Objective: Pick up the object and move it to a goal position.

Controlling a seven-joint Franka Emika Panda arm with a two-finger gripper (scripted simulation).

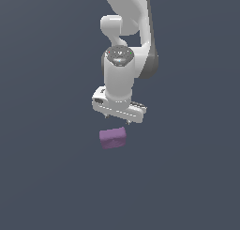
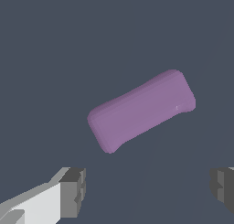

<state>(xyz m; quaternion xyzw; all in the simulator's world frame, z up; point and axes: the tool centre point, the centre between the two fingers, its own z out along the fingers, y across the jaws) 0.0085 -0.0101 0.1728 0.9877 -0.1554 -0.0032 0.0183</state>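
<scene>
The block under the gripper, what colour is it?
Matte purple, plain with no pattern. The block shows best in the wrist view.

backdrop: we see one flat slate blue-grey field (image 1: 42, 177) filling the exterior view edge to edge | floor/walls: we cannot tell them apart, no seam or horizon shows | wrist view: the same plain dark surface (image 2: 55, 45), untextured | light: even and soft, we make out only a faint darker patch on the surface
</scene>
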